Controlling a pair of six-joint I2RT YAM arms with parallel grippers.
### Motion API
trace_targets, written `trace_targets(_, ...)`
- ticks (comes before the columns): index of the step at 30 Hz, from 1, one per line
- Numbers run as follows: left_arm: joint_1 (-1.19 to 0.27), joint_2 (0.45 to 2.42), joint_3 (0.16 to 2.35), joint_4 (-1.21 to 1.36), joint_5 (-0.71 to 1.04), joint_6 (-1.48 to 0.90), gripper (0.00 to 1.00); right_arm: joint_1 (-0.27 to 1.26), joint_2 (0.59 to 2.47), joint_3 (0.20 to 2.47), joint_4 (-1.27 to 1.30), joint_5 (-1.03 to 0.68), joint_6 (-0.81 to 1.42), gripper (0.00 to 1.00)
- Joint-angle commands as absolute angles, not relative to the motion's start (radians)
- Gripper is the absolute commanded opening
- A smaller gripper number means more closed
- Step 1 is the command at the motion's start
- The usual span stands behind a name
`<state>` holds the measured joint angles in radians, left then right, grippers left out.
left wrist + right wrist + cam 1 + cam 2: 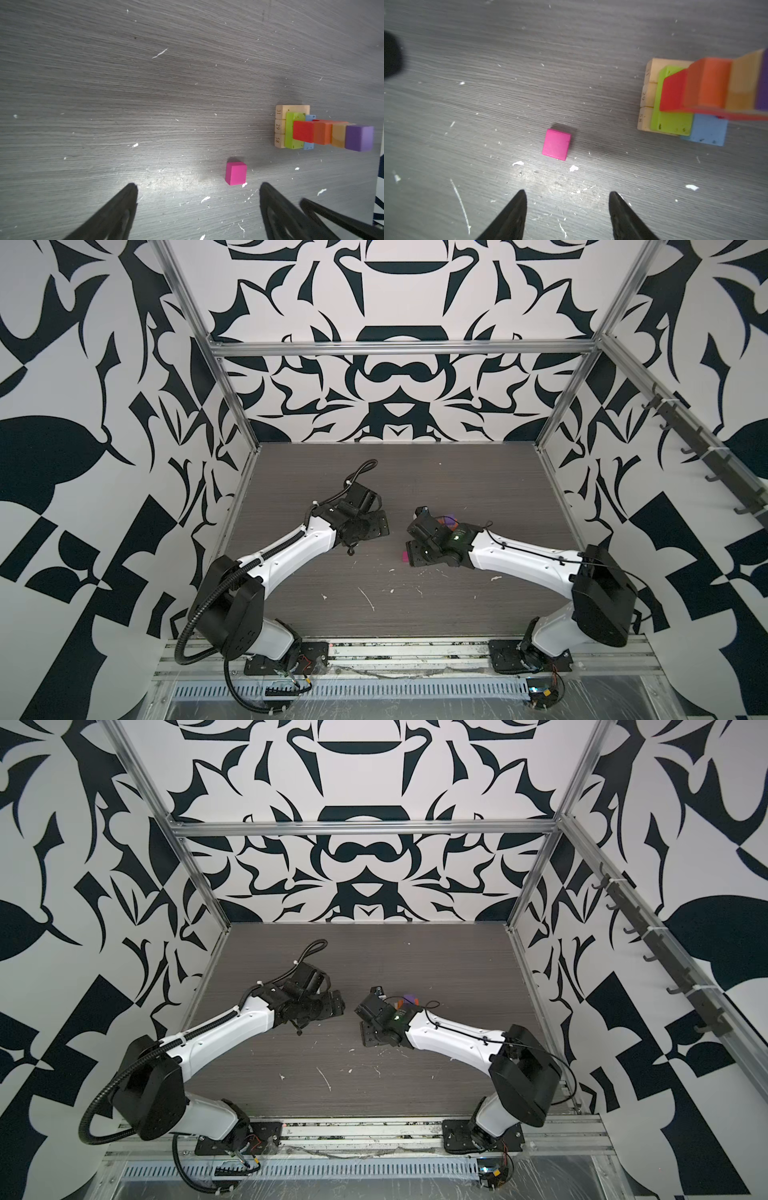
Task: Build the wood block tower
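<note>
While angled inward toward each other, left claw (197, 187) and right claw (568, 193) gape empty near magenta cube (556, 144).

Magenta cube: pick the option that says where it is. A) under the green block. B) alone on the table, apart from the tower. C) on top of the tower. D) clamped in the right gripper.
B: the magenta cube lies by itself on the table, clear of the wood block tower, whose top is a purple cube.
</note>
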<state>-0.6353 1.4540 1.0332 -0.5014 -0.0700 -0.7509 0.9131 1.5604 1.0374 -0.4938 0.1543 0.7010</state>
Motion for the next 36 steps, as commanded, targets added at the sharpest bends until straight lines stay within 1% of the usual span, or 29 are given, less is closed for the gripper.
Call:
trace_targets(1,-0.63,1.422,1.001,-0.487,-0.041,-0.758,0.94,0.926,1.589,1.092,-0.474,0.181,0.754,0.67)
trace_targets(8,-0.63,1.406,0.98,-0.479,-0.044,-0.775,0.94,0.93,1.663,1.124,-0.456,0.173,0.787,0.66)
trace_targets(14,-0.629,1.389,0.989,-0.521,-0.055,-0.772,0.94,0.93,1.723,1.145,-0.45,0.184,0.798,0.6)
trace_targets(21,-0.62,1.353,1.001,-0.572,-0.111,-0.746,0.95,0.93,1.799,1.187,-0.448,0.183,0.789,0.53)
trace_targets(25,-0.605,1.345,1.009,-0.589,-0.118,-0.736,0.95,0.931,1.818,1.196,-0.448,0.183,0.788,0.52)
trace_targets(27,-0.599,1.339,1.009,-0.591,-0.118,-0.732,0.95,0.93,1.822,1.201,-0.46,0.23,0.786,0.52)
trace_targets(31,-0.594,1.341,1.009,-0.594,-0.115,-0.729,0.95,0.93,1.833,1.204,-0.45,0.223,0.781,0.5)
trace_targets(36,-0.589,1.355,1.014,-0.592,-0.109,-0.727,0.95,0.93,1.862,1.219,-0.457,0.213,0.779,0.46)
